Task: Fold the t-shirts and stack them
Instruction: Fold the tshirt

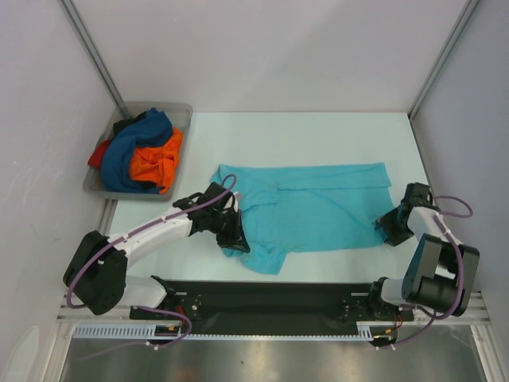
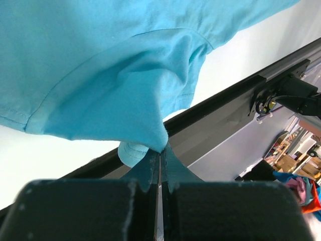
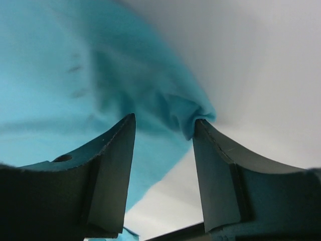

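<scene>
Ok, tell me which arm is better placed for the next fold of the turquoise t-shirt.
Left. The left gripper is shut on a pinch of the turquoise t-shirt at its near edge; the right gripper stands open at the shirt's right corner, gripping nothing.

The red t-shirt [image 1: 99,153] lies mostly buried under the dark blue t-shirt [image 1: 121,159]; the right wrist view blurs the turquoise t-shirt [image 3: 60,65].

A plain turquoise t-shirt [image 1: 318,203] is seen on a whitish table [image 1: 318,131]. Dark blue, orange and red shirts [image 1: 135,155] are piled in a grey tray [image 1: 179,111].
</scene>
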You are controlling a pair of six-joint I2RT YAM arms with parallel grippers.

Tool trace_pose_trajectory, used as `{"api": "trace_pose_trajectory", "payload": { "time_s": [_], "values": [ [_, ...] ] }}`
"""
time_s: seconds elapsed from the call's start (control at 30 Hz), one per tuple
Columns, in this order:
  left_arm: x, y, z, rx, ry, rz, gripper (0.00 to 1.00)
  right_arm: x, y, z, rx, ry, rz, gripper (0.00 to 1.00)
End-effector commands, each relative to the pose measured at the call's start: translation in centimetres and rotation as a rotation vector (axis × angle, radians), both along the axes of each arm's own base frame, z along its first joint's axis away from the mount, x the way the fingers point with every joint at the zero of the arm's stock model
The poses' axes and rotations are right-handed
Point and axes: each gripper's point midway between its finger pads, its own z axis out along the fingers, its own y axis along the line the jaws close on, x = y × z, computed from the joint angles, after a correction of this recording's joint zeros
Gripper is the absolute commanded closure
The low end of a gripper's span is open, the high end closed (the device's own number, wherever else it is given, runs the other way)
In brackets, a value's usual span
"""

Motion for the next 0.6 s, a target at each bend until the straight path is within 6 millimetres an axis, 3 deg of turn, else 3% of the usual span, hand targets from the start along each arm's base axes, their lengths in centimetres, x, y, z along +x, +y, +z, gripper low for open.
{"api": "trace_pose_trajectory", "payload": {
  "time_s": [0.0, 0.17, 0.3, 0.43, 0.57],
  "values": [
    [1.1, 0.1, 1.2, -0.003, -0.047, 0.0, 1.0, 5.6, 1.7, 1.4, 0.003, -0.114, 0.058, 0.46],
    [1.4, 0.7, 1.4, 0.029, -0.054, 0.005, 1.0, 9.1, 6.3, 1.6, 0.031, -0.121, 0.161, 0.45],
    [1.6, 0.5, 1.0, 0.025, -0.036, 0.02, 1.0, 10.4, 6.2, 2.7, -0.034, -0.133, 0.211, 0.43],
    [2.0, 0.0, 0.9, 0.016, -0.032, 0.031, 1.0, 13.0, 5.8, 4.0, -0.07, -0.189, 0.29, 0.34],
    [2.4, -0.2, 0.8, 0.024, -0.027, 0.031, 1.0, 17.0, 6.6, 4.5, -0.063, -0.246, 0.357, 0.32]
  ]
}}
